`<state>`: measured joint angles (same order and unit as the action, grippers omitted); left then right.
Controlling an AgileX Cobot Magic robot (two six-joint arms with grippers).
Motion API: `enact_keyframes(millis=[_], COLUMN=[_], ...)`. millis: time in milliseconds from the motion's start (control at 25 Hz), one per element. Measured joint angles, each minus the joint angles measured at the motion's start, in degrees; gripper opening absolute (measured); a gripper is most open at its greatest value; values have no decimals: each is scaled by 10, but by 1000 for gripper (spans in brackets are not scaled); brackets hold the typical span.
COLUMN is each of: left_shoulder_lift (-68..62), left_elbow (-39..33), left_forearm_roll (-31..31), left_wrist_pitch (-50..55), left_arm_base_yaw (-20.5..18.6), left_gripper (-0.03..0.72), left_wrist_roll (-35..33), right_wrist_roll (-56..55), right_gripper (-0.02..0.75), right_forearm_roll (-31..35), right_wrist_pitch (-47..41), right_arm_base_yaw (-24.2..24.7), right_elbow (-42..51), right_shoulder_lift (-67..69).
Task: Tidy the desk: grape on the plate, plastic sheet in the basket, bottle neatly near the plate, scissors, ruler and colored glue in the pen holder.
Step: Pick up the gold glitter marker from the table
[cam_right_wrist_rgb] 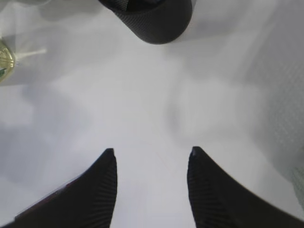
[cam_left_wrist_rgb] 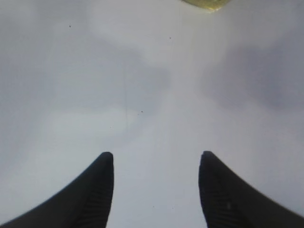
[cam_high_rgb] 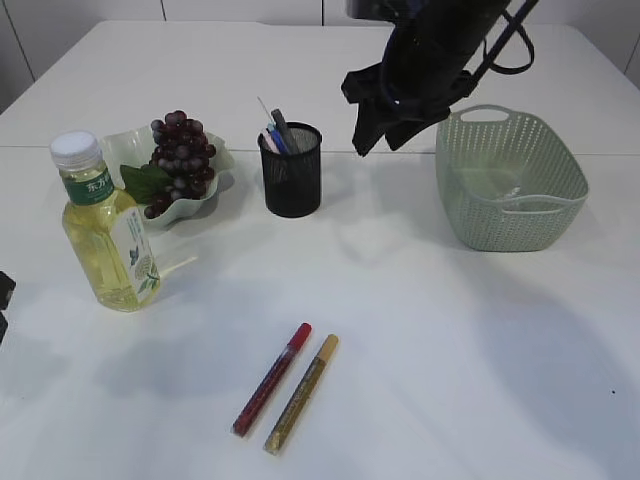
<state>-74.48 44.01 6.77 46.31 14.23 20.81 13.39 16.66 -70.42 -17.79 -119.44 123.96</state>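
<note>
Dark grapes [cam_high_rgb: 180,160] lie on the pale green plate [cam_high_rgb: 218,160] at the back left. A bottle [cam_high_rgb: 105,225] of yellow drink stands upright in front of the plate. Two colored glue pens, one red [cam_high_rgb: 272,378] and one gold [cam_high_rgb: 301,393], lie side by side on the table at the front. The black mesh pen holder [cam_high_rgb: 291,170] holds a few slim items; I cannot tell scissors or ruler apart. My right gripper [cam_high_rgb: 372,135] hangs open and empty above the table between pen holder and basket. My left gripper [cam_left_wrist_rgb: 156,154] is open over bare table, near the bottle's base [cam_left_wrist_rgb: 206,4].
A green basket [cam_high_rgb: 510,180] stands at the back right, with something clear and glossy [cam_high_rgb: 495,185] on its floor. In the right wrist view the pen holder [cam_right_wrist_rgb: 156,21] is ahead, the bottle [cam_right_wrist_rgb: 4,61] at the left edge and the basket wall [cam_right_wrist_rgb: 289,118] on the right.
</note>
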Motion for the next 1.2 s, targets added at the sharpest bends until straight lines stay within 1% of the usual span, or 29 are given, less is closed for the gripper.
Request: enact_keyframes(millis=[280, 560, 680, 840, 1000, 1080, 1200], left_shoulder_lift=[0, 0, 0, 0, 0, 0, 0], left_elbow=[0, 0, 0, 0, 0, 0, 0], left_forearm_roll=[-6, -6, -9, -15, 0, 8, 11], left_wrist_pitch=[9, -15, -25, -30, -38, -39, -40], left_arm_base_yaw=[0, 0, 0, 0, 0, 0, 0], left_gripper=[415, 415, 415, 415, 415, 415, 415], left_wrist_roll=[0, 0, 0, 0, 0, 0, 0], right_wrist_roll=[-90, -162, -219, -326, -490, -551, -626], right_gripper=[386, 386, 386, 386, 386, 386, 386], right_forearm_roll=[-61, -64, -64, -70, -112, -125, -137], right_wrist_pitch=[-1, -1, -1, 0, 20, 44, 82], right_arm_base_yaw=[-72, -131, -152, -196, -246, -258, -262], right_elbow=[93, 212, 268, 318, 329, 329, 329], right_shoulder_lift=[-67, -125, -134, -133, -130, -124, -110])
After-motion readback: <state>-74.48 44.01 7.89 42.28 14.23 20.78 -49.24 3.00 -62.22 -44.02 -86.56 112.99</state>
